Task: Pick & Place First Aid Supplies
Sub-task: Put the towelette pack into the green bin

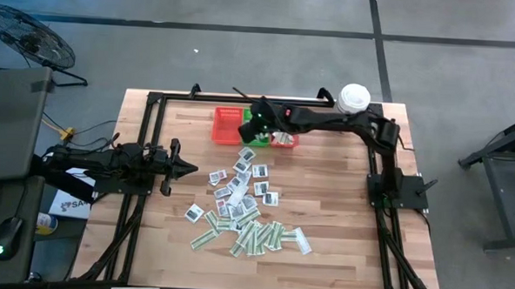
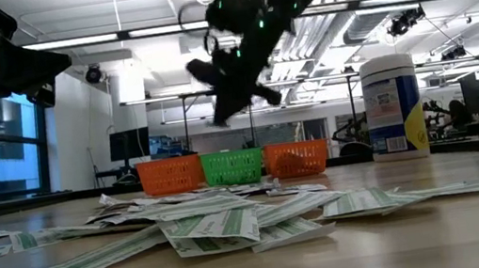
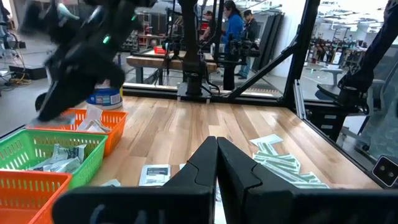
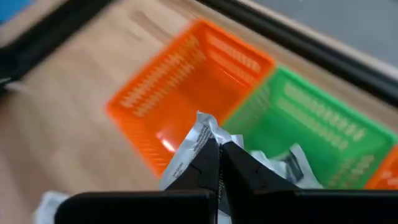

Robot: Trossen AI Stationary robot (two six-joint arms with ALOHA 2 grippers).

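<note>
The table's middle is covered by scattered packets (image 1: 242,209). Its far edge is blocked by baskets (image 1: 228,126) and a white tub (image 1: 354,99); bare wood (image 1: 340,244) is left toward the right.

Orange basket (image 4: 186,81), green basket (image 4: 311,124), white packets (image 1: 238,183) (dark print), green-and-white strips (image 1: 258,236), pale wood table (image 1: 341,218).

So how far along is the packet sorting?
Early. A few packets lie in the green basket. The right gripper is shut on a white packet above the baskets. Dozens of packets remain on the table; the left gripper waits shut.
</note>
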